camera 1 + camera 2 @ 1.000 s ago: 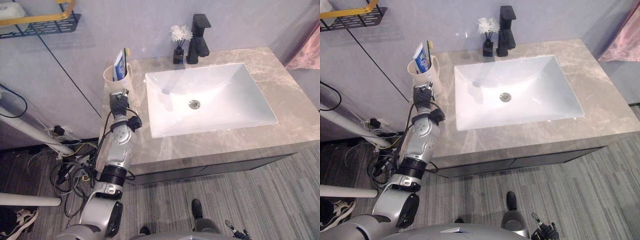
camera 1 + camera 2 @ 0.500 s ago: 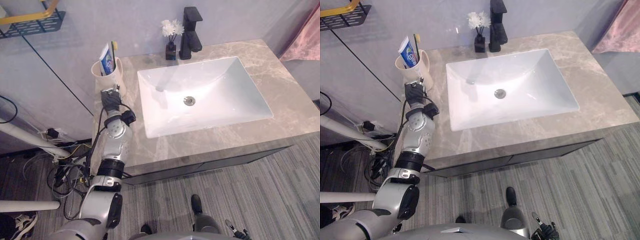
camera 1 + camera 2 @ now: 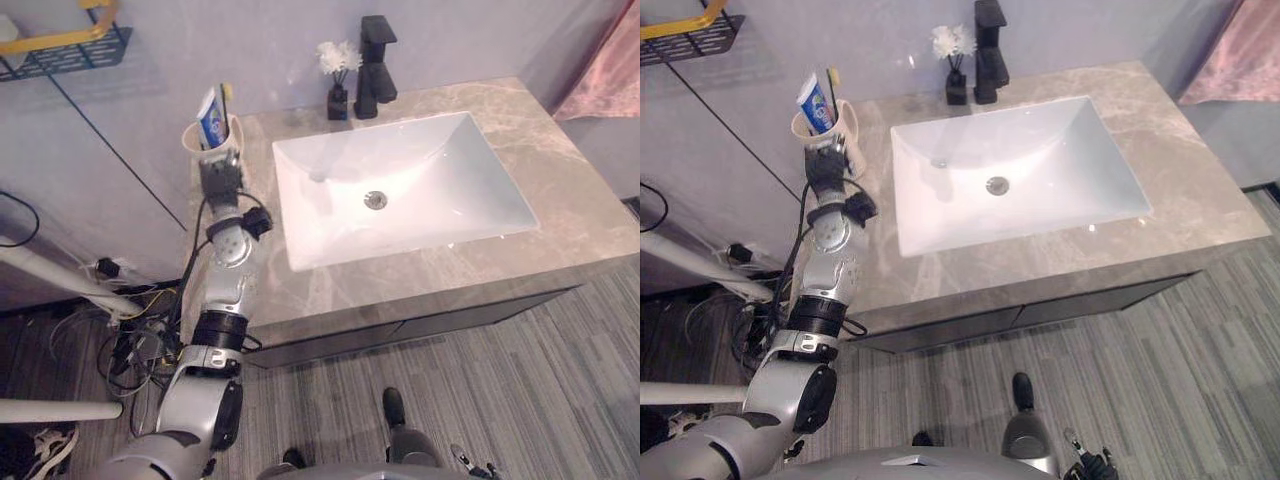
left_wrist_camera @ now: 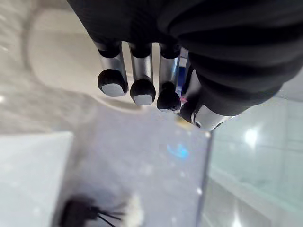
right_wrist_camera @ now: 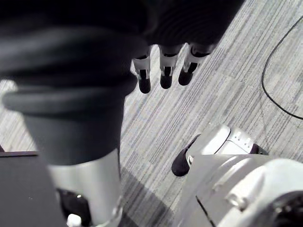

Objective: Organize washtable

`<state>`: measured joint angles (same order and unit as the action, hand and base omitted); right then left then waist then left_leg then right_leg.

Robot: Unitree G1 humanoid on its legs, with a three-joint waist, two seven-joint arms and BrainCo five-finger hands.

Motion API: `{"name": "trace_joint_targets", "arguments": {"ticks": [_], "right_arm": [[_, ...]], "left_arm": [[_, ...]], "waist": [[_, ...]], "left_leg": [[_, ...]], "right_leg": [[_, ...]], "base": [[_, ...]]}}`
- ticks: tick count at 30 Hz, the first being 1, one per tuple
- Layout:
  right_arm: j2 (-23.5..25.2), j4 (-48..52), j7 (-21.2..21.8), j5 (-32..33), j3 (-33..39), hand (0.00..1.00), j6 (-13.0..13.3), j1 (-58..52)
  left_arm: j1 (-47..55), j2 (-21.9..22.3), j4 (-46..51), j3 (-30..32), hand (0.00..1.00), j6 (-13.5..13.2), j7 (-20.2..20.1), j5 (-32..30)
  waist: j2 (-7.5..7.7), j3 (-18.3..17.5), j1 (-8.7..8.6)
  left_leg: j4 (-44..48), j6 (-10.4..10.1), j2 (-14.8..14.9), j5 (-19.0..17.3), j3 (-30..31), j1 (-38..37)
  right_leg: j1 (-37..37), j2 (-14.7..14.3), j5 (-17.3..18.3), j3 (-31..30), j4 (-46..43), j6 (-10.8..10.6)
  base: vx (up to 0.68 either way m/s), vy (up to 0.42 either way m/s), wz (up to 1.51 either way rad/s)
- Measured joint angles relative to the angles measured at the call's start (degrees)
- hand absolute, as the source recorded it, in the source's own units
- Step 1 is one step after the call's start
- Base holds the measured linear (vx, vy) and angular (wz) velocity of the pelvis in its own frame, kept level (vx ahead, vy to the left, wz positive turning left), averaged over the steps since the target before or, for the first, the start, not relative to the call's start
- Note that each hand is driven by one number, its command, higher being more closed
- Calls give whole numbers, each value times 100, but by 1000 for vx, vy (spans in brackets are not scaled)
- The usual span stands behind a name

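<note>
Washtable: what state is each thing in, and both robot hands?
Cup: upright, holding toothpaste and toothbrush.
Sink: empty.
Faucet: no water running.
Flower vase: upright beside faucet.
Left hand: closed, at the cup.
Right hand: open, hanging above floor.

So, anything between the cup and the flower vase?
Nothing: just bare countertop between the cup and the flower vase, seen in the left eye view.

You are looking at a white basin (image 3: 420, 170) in a grey-beige, marble-veined countertop (image 3: 590, 215), with a black tap (image 3: 375, 70) and white flowers (image 3: 338, 57) in a black vase (image 3: 337, 102). The cup (image 3: 852, 150) is cream, the tube (image 3: 209, 115) in it is blue and white, and the floor (image 3: 500, 400) is grey with fine stripes.
</note>
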<state>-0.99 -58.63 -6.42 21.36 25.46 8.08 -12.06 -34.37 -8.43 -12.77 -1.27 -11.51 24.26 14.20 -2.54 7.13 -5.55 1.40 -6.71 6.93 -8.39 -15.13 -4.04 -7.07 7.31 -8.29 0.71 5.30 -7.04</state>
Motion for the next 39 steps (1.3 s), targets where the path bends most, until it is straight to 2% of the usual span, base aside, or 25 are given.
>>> {"name": "trace_joint_targets", "arguments": {"ticks": [3,5,8,11,13,15,20,26,27,30,32,33,36,37,39], "right_arm": [[2,-19,18,1,0,0,3,-25],[-5,-58,19,2,16,0,3,-39],[-19,-82,28,6,16,0,4,-92],[-64,-241,90,7,0,0,5,-99],[-76,-288,153,7,-27,0,5,-121],[-83,-293,162,6,-50,0,5,-135],[-98,-302,196,7,-177,0,3,-141],[-90,-449,195,8,-190,0,0,-102],[-81,-449,196,8,-191,0,1,-92],[-73,-453,194,7,-193,0,1,-81],[-68,-453,195,7,-193,0,0,-57],[-72,-455,194,6,-183,0,-1,-35],[-85,-464,198,-1,-105,0,-8,11],[-85,-502,201,-15,-62,0,-29,34],[-91,-536,203,-19,-37,0,-129,101]], "left_arm": [[556,73,1150,-349,100,-174,-259,-275],[931,167,1517,-446,100,-217,-382,-433],[1809,181,2244,-549,100,-270,-744,-438],[2699,145,2961,-467,100,-487,-946,-458],[3256,152,3225,-205,100,-655,-1068,-448],[3741,172,3325,83,100,-699,-1120,-451],[4713,201,2901,836,100,-728,-1104,-692],[4857,385,490,2291,100,-645,-832,-824],[4857,382,-30,2554,0,-625,-755,-783],[4870,371,-1414,2892,0,-439,-653,-784],[4877,354,-2161,2988,0,-305,-734,-792],[4855,324,-3066,3091,0,-169,-871,-791],[4802,320,-4449,3125,0,193,-1285,-784],[4804,353,-4820,3122,0,354,-1496,-662],[4816,433,-5110,3114,0,505,-1739,-387]], "waist": [[5,-9,16],[3,-10,31],[5,-17,218],[24,-60,362],[43,-193,467],[65,-318,473],[123,-491,563],[225,-601,639],[255,-623,649],[284,-641,752],[326,-654,764],[334,-651,751],[375,-636,737],[396,-632,739],[406,-624,737]], "left_leg": [[82,8,-13,-4,121,108],[144,10,-17,-3,229,147],[242,22,-21,-9,358,183],[290,47,-13,-26,499,178],[285,51,-12,-29,535,184],[286,46,-11,-24,601,187],[282,33,-1,-6,745,157],[168,13,14,85,1094,58],[166,13,15,85,1138,40],[130,14,9,85,1149,-92],[127,14,6,85,1188,-137],[130,14,4,85,1237,-177],[81,15,4,82,1221,-319],[67,14,4,80,1215,-327],[52,0,7,68,1215,-322]], "right_leg": [[43,43,0,85,-1,-1],[92,70,0,180,-1,-1],[176,102,0,281,-1,-3],[312,111,8,371,0,-2],[327,114,12,410,-1,-2],[365,119,27,483,-1,-8],[487,123,60,663,2,5],[766,132,172,1061,4,24],[813,133,185,1111,6,23],[936,142,217,1134,18,11],[1000,146,231,1171,19,7],[1063,149,245,1213,21,4],[1152,152,288,1225,40,0],[1158,154,318,1235,41,0],[1145,153,365,1235,41,-6]], "base": [[-49,10,18],[-52,2,30],[-71,2,20],[-57,0,20],[-44,-3,11],[-13,-6,14],[0,-9,17],[8,-18,31],[18,-13,19],[8,-2,3],[9,-1,10],[10,-5,11],[-14,5,2],[-32,9,2],[0,0,0]]}}
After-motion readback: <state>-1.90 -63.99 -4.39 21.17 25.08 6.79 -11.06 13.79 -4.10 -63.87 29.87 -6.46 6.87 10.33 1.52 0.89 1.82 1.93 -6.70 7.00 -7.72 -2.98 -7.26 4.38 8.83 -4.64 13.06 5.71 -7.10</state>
